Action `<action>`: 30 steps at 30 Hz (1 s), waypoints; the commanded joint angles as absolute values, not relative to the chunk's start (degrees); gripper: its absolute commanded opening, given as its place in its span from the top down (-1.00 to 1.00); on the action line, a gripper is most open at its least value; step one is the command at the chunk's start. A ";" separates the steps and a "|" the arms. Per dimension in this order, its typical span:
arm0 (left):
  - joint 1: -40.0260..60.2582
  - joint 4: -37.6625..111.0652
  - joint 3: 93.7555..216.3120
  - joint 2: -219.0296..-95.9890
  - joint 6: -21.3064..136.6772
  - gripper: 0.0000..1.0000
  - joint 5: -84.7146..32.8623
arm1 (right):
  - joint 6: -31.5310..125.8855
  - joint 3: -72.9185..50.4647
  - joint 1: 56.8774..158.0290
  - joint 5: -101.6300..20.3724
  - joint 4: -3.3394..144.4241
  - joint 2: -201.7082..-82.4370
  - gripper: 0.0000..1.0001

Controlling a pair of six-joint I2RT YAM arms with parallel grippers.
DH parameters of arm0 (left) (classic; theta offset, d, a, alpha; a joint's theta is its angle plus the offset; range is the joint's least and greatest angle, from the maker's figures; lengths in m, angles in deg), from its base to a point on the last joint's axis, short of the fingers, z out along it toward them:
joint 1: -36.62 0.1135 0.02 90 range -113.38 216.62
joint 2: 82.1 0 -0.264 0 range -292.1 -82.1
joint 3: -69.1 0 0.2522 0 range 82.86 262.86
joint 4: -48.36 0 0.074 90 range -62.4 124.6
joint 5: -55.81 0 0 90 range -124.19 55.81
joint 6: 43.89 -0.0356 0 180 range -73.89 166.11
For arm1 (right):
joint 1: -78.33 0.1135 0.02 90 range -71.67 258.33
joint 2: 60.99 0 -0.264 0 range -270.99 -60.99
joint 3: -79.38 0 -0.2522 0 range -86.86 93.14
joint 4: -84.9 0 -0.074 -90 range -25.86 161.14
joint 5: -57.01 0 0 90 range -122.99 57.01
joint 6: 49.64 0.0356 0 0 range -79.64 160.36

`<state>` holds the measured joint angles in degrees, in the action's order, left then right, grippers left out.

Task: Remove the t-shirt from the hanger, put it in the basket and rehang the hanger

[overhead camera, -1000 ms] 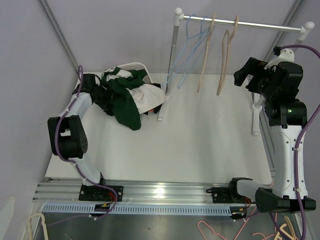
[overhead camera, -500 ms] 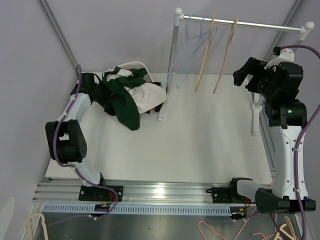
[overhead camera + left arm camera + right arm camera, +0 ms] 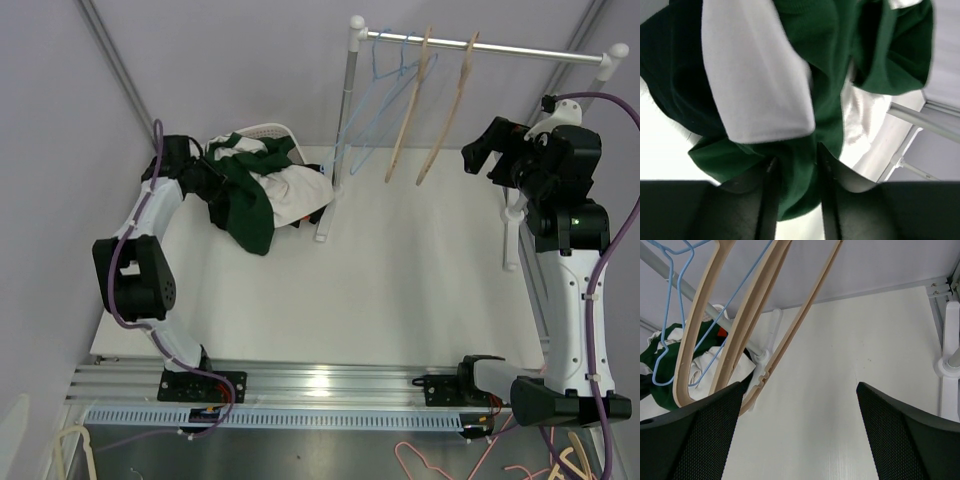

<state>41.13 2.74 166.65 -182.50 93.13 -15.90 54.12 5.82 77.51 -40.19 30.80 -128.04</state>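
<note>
Green-and-white t-shirt point(image 3: 262, 190) lies heaped at the desk's point(image 3: 400, 280) far-left corner, right at left end effector point(image 3: 796, 159). Its jaws are part-closed, pinching a green fold. Right end effector point(image 3: 800, 386) gapes wide, empty, by wooden hangers point(image 3: 747, 315), well apart from t-shirt. Left arm far nearer; heap has no clear long axis.

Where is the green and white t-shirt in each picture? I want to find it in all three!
Top view: the t-shirt is heaped at the table's back left, beside the rack.
Left wrist view: the t-shirt fills most of the picture, with a green fold between the left gripper's fingers.
Right wrist view: the t-shirt peeks in at the left edge, behind the hangers.
Shared landmark: the rack.
</note>
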 commanded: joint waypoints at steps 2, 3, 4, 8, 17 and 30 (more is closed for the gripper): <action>40.48 3.65 168.82 -185.37 92.51 0.97 -14.07 | 55.04 6.13 77.80 -41.78 33.52 -127.53 -0.99; 40.40 4.01 169.26 -186.33 92.42 0.99 -13.80 | 55.04 6.13 77.80 -41.69 33.52 -127.61 -0.99; 40.31 3.92 169.87 -186.78 91.99 0.99 -13.45 | 55.04 6.21 77.80 -41.69 33.43 -127.61 -0.99; 37.42 -1.60 184.68 -191.34 89.00 0.99 -14.93 | 54.95 6.22 77.80 -41.60 33.26 -127.35 -0.99; 32.66 -15.12 211.17 -209.78 88.12 0.99 -17.93 | 54.69 6.39 77.80 -41.25 32.82 -127.26 -0.99; 30.55 -16.21 206.71 -220.02 88.03 0.99 -22.75 | 54.34 7.36 77.89 -41.34 31.76 -126.82 -0.99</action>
<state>31.38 -10.61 208.79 -221.04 89.15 -18.85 54.71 5.85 77.62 -41.00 31.11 -128.04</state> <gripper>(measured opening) 0.012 0.993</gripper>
